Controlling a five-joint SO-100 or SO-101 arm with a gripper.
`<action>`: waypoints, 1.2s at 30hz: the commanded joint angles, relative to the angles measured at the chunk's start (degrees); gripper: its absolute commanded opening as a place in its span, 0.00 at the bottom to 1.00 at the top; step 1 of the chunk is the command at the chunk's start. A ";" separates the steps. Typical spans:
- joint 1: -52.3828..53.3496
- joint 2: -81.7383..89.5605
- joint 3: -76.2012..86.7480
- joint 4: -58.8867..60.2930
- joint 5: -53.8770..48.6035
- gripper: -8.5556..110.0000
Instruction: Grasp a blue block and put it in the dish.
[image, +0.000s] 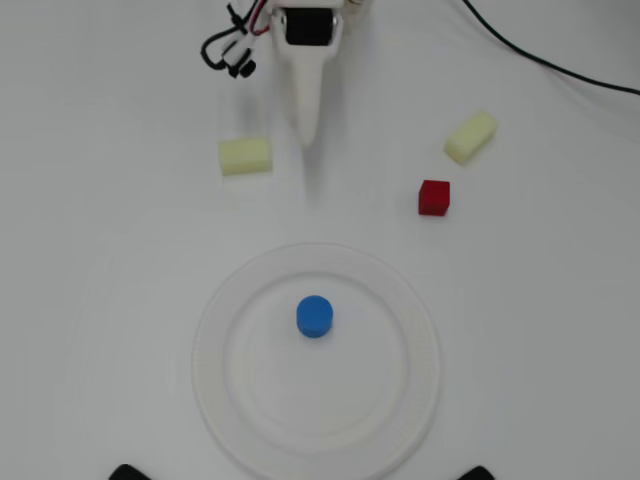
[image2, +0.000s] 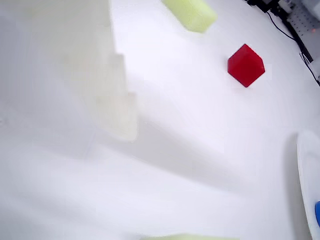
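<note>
The blue block (image: 314, 316), a short bright blue cylinder, stands upright near the middle of the dish (image: 400, 400), a large white ribbed plate at the front of the table. My white gripper (image: 307, 135) hangs at the back of the overhead view. Its jaws are together with nothing between them, well apart from the dish. In the wrist view a blurred white finger (image2: 117, 100) fills the upper left. The dish rim (image2: 307, 175) and a sliver of the blue block (image2: 318, 212) show at the right edge.
Two pale yellow blocks (image: 245, 156) (image: 470, 137) lie left and right of the gripper; a red cube (image: 434, 197) (image2: 246, 65) lies behind the dish on the right. A black cable (image: 540, 55) runs across the back right. Two dark feet (image: 130, 472) show at the front edge.
</note>
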 joint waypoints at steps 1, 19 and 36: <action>0.88 9.58 2.02 0.26 1.23 0.37; -1.67 9.58 17.49 1.41 6.50 0.11; -5.01 9.67 17.05 4.13 4.66 0.07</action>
